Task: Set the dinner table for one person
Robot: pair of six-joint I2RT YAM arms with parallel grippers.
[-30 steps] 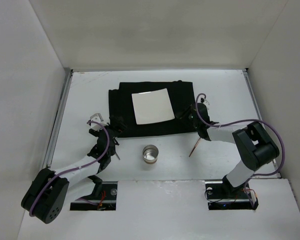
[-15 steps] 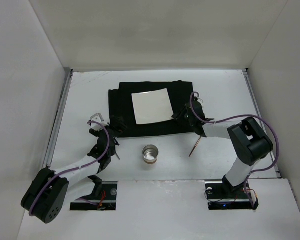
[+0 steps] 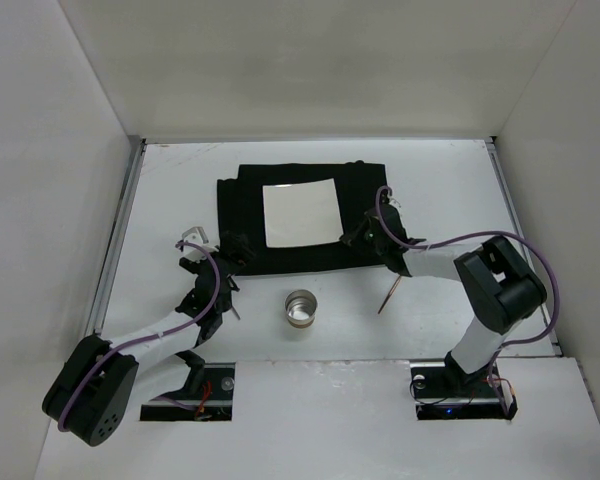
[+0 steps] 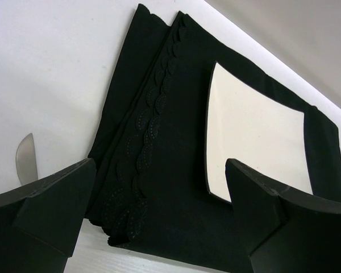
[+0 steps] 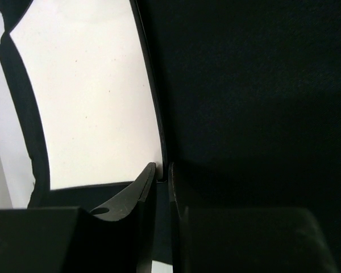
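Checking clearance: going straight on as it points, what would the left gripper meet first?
The left gripper would probably meet the back wall first, passing above the black mat; the white plate lies lower.

A robotics lab test cell: the matte-white dinner table [image 3: 180, 190], edged by thin metal rails [image 3: 115, 245], is boxed in on three sides by plain white panels [image 3: 310, 60], with two arms [image 3: 155, 332] trailing purple cables [image 3: 555, 300] bolted over exposed electronics [image 3: 212, 385] at its near edge

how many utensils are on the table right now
2. One thin copper-coloured utensil lies right of the metal cup; one silver utensil tip shows by the left gripper. More may be hidden.
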